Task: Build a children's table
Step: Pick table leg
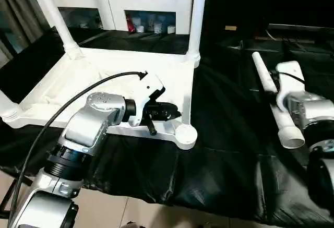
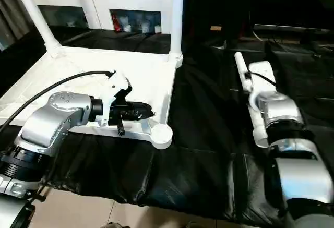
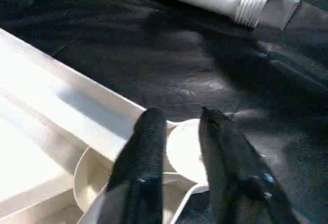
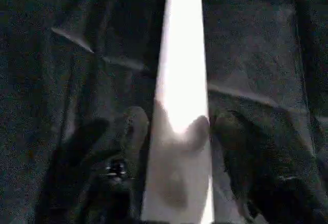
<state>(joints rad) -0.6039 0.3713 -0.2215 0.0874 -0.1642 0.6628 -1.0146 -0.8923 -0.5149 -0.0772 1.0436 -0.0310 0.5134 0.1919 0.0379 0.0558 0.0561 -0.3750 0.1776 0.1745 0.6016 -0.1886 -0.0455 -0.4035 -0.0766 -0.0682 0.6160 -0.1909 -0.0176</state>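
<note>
Left gripper [image 1: 169, 114] at near-right corner socket [image 1: 186, 135] of upturned children's table [image 1: 78, 79]; fingers [image 3: 146, 147] slightly parted over socket rim, nothing held. Right gripper [image 4: 174, 126] straddles loose white leg [image 1: 272, 102] lying on black-covered tabletop [image 1: 219, 150] to right; fingers on either side of leg, grip not confirmable. Farther back: two legs [image 1: 197, 16] upright in far sockets. White glass-door cabinet [image 1: 151, 3] behind.
</note>
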